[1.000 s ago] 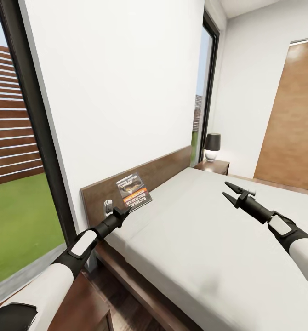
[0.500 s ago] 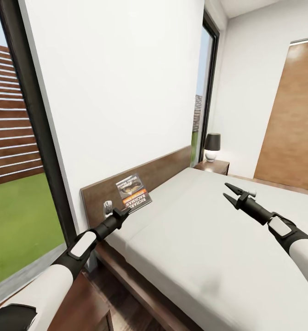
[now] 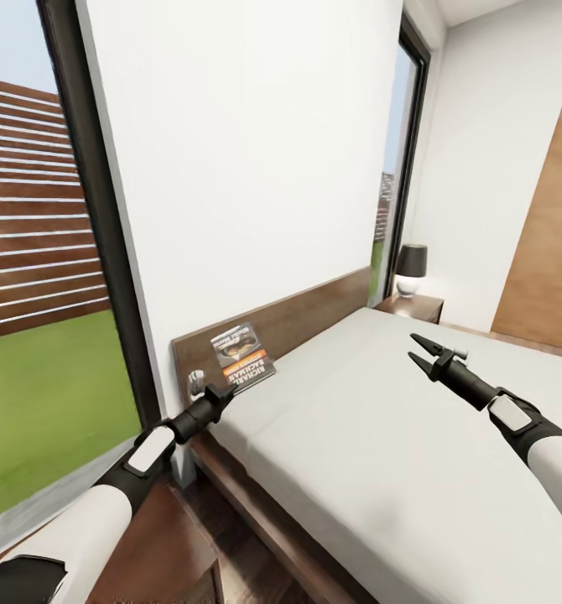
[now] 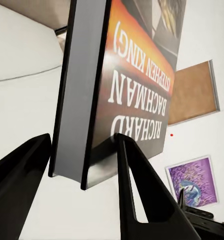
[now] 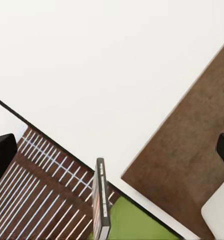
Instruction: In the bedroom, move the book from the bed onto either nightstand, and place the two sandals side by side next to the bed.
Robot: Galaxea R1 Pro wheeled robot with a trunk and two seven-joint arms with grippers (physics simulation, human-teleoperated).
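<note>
**Paperback held at the head of the bed: handling entry**

1. Dark brown wooden nightstand (image 3: 168, 545), at 7 o'clock, nearest, below the left arm. The likely set-down spot.
2. Left hand (image 3: 216, 391), at 7 o'clock. Its black fingers (image 4: 142, 195) straddle the lower edge of the book; whether they press it tight I cannot tell for sure, but the book stands off the mattress, so I judge it grasped.
3. Thin paperback book with an orange title band and dark cover (image 3: 243, 357), upright above the bed's near corner, in front of the headboard. Judged light and fairly stiff, though the glossy cover may slip and a corner grip lets it swing.
4. Large bed with off-white mattress and dark wood frame (image 3: 398, 453), centre to 4 o'clock.
5. Right hand (image 3: 420, 350), at 2 o'clock, fingers spread, holding nothing, above the mattress.
6. Black-shaded lamp (image 3: 412, 267) on the far nightstand (image 3: 415, 305), at 1 o'clock.

Obstacles: bed frame edge and wall close beside the left arm.
</note>
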